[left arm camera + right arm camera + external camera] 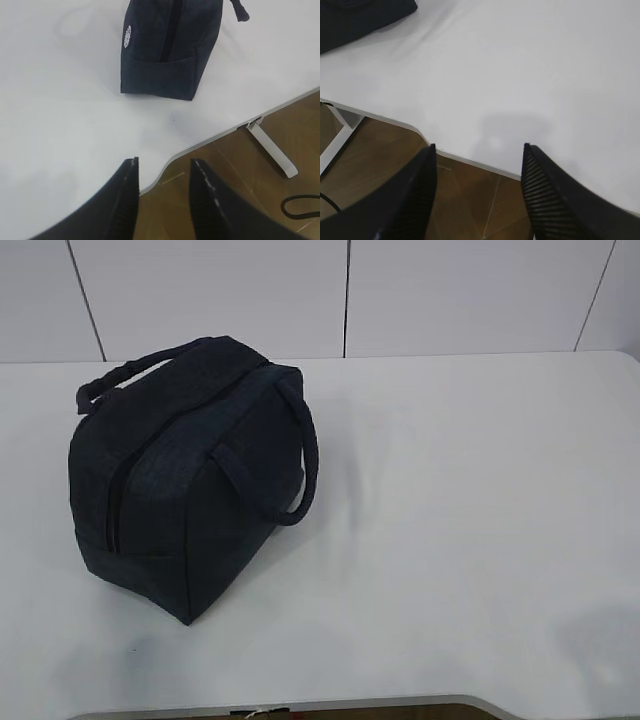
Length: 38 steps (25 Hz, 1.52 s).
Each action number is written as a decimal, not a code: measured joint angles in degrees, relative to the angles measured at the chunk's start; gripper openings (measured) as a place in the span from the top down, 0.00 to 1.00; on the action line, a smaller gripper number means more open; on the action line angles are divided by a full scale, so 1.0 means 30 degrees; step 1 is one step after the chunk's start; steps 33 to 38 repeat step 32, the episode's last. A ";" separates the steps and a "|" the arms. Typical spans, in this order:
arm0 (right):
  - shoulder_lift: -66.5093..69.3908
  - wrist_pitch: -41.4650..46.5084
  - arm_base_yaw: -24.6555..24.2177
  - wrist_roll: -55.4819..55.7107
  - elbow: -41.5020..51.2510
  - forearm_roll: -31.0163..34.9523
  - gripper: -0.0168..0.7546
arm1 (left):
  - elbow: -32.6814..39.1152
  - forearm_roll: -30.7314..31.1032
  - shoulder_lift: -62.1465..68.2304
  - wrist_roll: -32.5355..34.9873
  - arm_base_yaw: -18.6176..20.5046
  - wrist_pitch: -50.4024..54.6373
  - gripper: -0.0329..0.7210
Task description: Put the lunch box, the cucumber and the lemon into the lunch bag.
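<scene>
Here the lunch bag (190,475) is sitting zipped on the white table (450,520), ahead of the left gripper (162,167) and up-left of the right gripper (477,152); both are hovering spread and empty at the table edge.

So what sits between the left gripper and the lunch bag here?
Nothing: the left wrist view shows only bare white table between the open left gripper and the lunch bag.

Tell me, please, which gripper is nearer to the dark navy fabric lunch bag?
Left. The left gripper hovers at the table edge facing the dark navy fabric lunch bag; the right gripper sees only its corner, farther off.
</scene>
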 joint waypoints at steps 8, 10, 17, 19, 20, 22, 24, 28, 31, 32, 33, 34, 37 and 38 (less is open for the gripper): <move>0.0000 -0.0123 -0.2965 0.0000 0.0042 0.0000 0.41 | 0.0000 0.0210 0.0000 -0.0014 0.2939 0.0000 0.64; 0.0000 -0.0123 -0.5075 0.0000 0.0042 0.0000 0.41 | 0.0000 0.0250 0.0000 -0.0044 0.4115 0.0000 0.64; 0.0000 -0.0123 -0.7560 0.0000 0.0042 0.0000 0.41 | 0.0000 0.0344 0.0000 -0.0044 0.4966 0.0000 0.64; 0.0000 -0.0123 -0.7594 0.0000 0.0042 0.0000 0.41 | 0.0000 0.0344 0.0000 -0.0044 0.4966 0.0000 0.64; 0.0000 -0.0123 -0.7590 0.0000 0.0042 0.0000 0.41 | 0.0000 0.0344 0.0000 -0.0044 0.4966 0.0000 0.64; 0.0000 -0.0123 -0.7590 0.0000 0.0042 0.0000 0.41 | 0.0000 0.0344 0.0000 -0.0044 0.4966 0.0000 0.64; 0.0000 -0.0123 -0.7590 0.0000 0.0042 0.0000 0.41 | 0.0000 0.0344 0.0000 -0.0044 0.4966 0.0000 0.64; 0.0000 -0.0123 -0.7590 0.0000 0.0042 0.0000 0.41 | 0.0000 0.0344 0.0000 -0.0044 0.4966 0.0000 0.64; 0.0000 -0.0123 -0.7590 0.0000 0.0042 0.0000 0.41 | 0.0000 0.0344 0.0000 -0.0044 0.4966 0.0000 0.64; 0.0000 -0.0123 -0.7590 0.0000 0.0042 0.0000 0.41 | 0.0000 0.0344 0.0000 -0.0044 0.4966 0.0000 0.64; 0.0000 -0.0123 -0.7590 0.0000 0.0042 0.0000 0.41 | 0.0000 0.0344 0.0000 -0.0044 0.4966 0.0000 0.64; 0.0000 -0.0123 -0.7590 0.0000 0.0042 0.0000 0.41 | 0.0000 0.0344 0.0000 -0.0044 0.4966 0.0000 0.64; 0.0000 -0.0123 -0.7590 0.0000 0.0042 0.0000 0.41 | 0.0000 0.0344 0.0000 -0.0044 0.4966 0.0000 0.64; 0.0000 -0.0123 -0.7590 0.0000 0.0042 0.0000 0.41 | 0.0000 0.0344 0.0000 -0.0044 0.4966 0.0000 0.64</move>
